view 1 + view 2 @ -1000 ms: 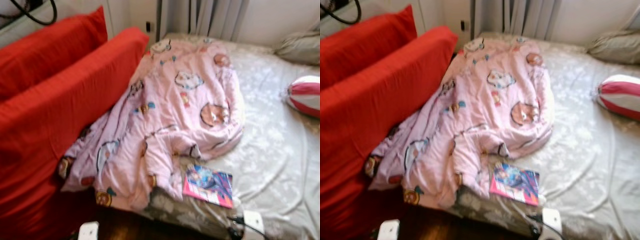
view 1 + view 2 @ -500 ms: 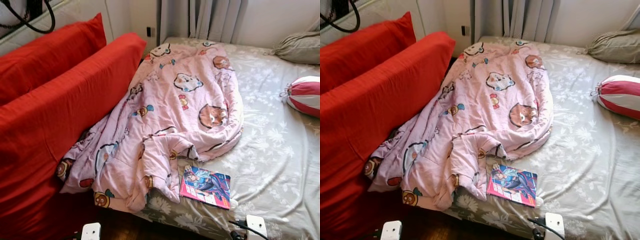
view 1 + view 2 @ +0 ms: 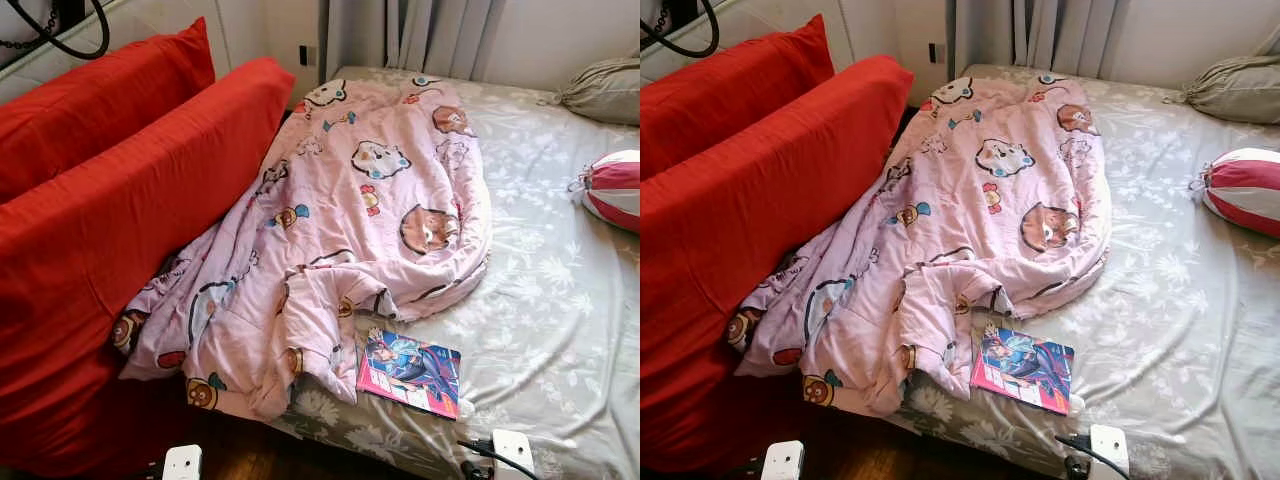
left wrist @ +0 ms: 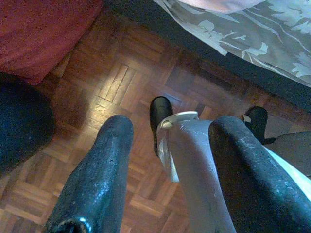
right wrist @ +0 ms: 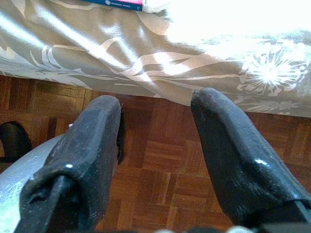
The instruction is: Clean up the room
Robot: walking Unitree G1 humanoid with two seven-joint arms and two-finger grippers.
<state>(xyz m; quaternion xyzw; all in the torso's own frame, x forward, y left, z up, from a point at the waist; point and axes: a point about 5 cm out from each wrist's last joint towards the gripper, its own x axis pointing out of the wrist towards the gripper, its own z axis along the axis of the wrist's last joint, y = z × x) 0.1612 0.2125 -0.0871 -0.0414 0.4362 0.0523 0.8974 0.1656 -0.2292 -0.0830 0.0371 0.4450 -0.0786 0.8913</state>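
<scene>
One pink cartoon-print blanket [image 3: 340, 230] lies heaped across the bed [image 3: 560, 290], its lower edge spilling over the side towards the two red cushions [image 3: 130, 200] propped against it, which looks like bedding thrown off rather than laid out. One comic book [image 3: 410, 370] rests flat near the bed's front edge just beside the blanket, while one red-and-white striped bolster pillow and one grey pillow [image 3: 600, 92] sit well apart on the robot's right. Both arms hang low over the parquet floor [image 4: 121, 77], the left pincer [image 4: 170, 145] and right pincer [image 5: 155, 126] each spread apart and gripping nothing, so I judge no tidying is in hand yet
</scene>
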